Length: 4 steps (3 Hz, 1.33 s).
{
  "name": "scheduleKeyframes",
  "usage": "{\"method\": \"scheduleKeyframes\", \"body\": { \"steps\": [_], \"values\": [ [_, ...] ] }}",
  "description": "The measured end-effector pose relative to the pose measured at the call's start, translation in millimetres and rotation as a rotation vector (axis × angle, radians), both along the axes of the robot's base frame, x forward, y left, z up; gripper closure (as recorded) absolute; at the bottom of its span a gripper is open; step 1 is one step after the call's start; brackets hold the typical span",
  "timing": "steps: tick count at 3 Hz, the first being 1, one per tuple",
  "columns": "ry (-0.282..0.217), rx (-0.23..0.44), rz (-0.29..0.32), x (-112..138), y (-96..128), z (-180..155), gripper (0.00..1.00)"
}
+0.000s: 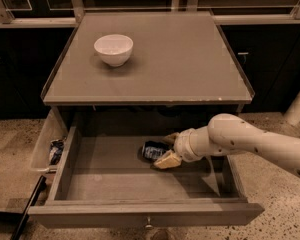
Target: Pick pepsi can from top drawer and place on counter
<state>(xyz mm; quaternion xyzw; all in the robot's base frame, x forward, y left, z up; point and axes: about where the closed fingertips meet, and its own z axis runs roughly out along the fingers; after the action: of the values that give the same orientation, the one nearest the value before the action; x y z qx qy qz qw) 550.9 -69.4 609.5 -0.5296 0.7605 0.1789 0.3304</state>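
The top drawer point(140, 215) stands pulled open below the counter point(180, 59). The pepsi can point(153, 150) lies on its side on the drawer floor, near the back middle. My gripper point(168, 149) reaches in from the right on a white arm. Its tan fingers point(168, 160) are spread on either side of the can's right end, one behind it and one in front. The can rests on the drawer floor.
A white bowl point(113, 49) stands on the counter's back left. A narrow translucent bin point(49, 146) hangs at the drawer's left side with a blue-and-white packet point(56, 150) in it. A dark pole point(27, 211) lies on the speckled floor at the lower left.
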Motion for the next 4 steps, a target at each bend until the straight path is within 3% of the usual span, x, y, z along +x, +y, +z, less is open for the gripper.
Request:
{"method": "scheduleKeyframes", "body": {
  "steps": [2, 3, 4],
  "values": [
    [0.02, 0.001, 0.007, -5.0, -1.0, 0.3, 0.88],
    [0.06, -0.009, 0.02, -25.8, -12.6, 14.5, 1.0],
    [0.083, 0.012, 0.043, -44.9, -24.4, 43.3, 1.0]
  ]
}}
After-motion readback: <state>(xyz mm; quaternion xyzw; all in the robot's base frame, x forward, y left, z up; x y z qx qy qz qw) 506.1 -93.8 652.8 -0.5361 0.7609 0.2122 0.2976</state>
